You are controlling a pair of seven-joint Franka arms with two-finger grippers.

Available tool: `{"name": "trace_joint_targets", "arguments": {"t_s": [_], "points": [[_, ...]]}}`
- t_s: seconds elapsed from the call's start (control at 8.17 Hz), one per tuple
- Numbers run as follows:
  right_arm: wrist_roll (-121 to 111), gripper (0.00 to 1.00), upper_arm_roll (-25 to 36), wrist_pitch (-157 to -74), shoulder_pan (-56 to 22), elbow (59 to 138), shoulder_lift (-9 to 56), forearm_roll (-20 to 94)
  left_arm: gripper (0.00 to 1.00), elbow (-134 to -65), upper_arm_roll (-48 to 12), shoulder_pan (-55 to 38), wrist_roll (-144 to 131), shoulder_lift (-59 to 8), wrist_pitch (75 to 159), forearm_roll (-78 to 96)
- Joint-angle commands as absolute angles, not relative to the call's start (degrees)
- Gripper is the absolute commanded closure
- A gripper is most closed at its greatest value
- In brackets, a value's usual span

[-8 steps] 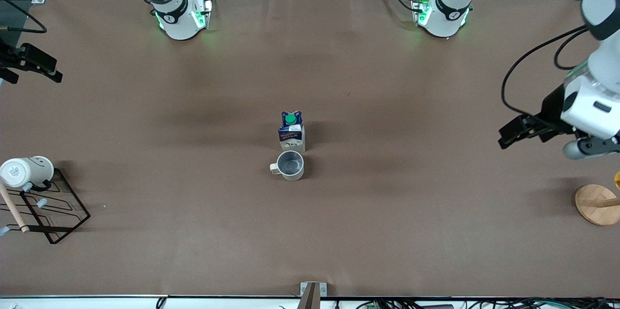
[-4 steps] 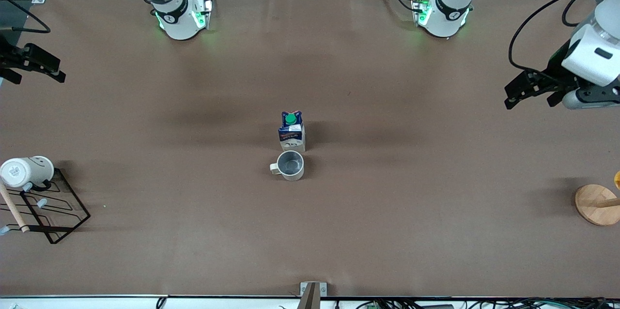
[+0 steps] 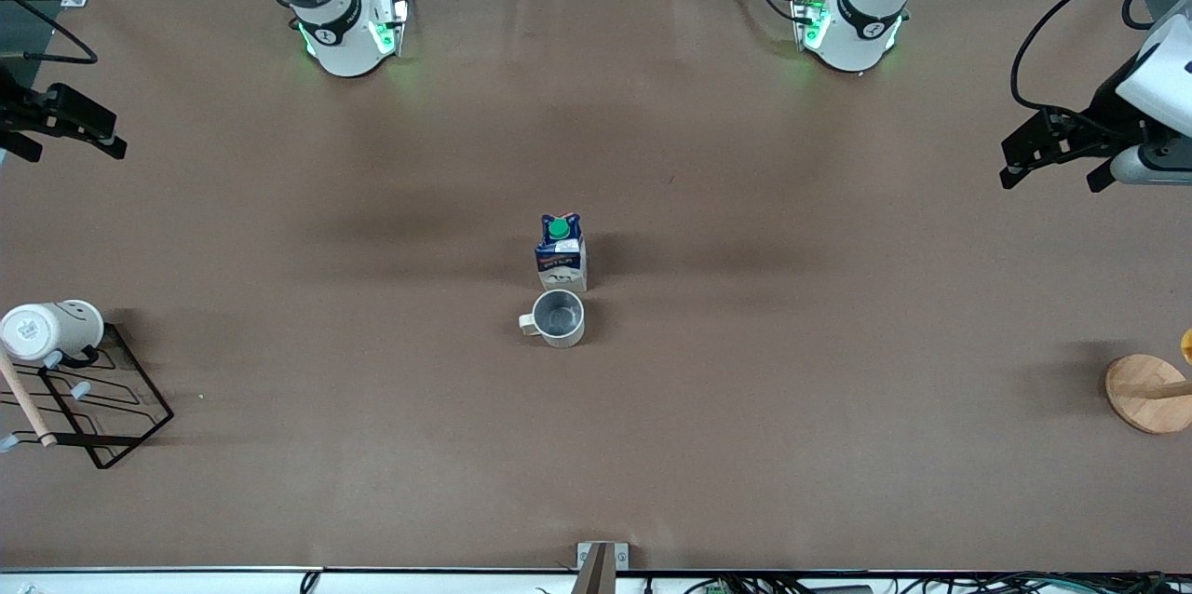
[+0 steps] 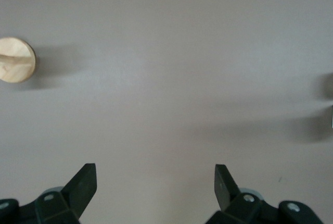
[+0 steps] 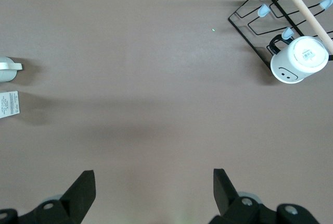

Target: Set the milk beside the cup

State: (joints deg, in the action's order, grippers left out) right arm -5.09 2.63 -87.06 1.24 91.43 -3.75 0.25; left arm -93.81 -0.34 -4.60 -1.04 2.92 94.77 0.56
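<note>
The milk, a blue and white carton with a green cap, stands upright mid-table. The cup, a grey-beige mug, stands right beside it, nearer to the front camera, with a small gap between them. Both show at the edge of the right wrist view: the cup and the milk. My left gripper is open and empty over the table's left-arm end; its view shows bare table between the fingers. My right gripper is open and empty over the right-arm end.
A white smiley-face mug hangs on a black wire rack at the right arm's end; both show in the right wrist view, the mug and the rack. A round wooden base sits at the left arm's end.
My left gripper has moved up and away from the front camera, toward the table's left-arm edge. The right gripper, milk and cup have stayed almost still.
</note>
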Motion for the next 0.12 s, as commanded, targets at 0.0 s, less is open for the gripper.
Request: {"name": "trace_joint_targets", "arguments": {"t_s": [0.0], "points": [[-4.13,0.0,2.64,-87.19,0.79,92.02,-4.04,-0.97,0.0,-92.73,0.09,-5.01,-0.27,2.81,92.37,0.17]]}}
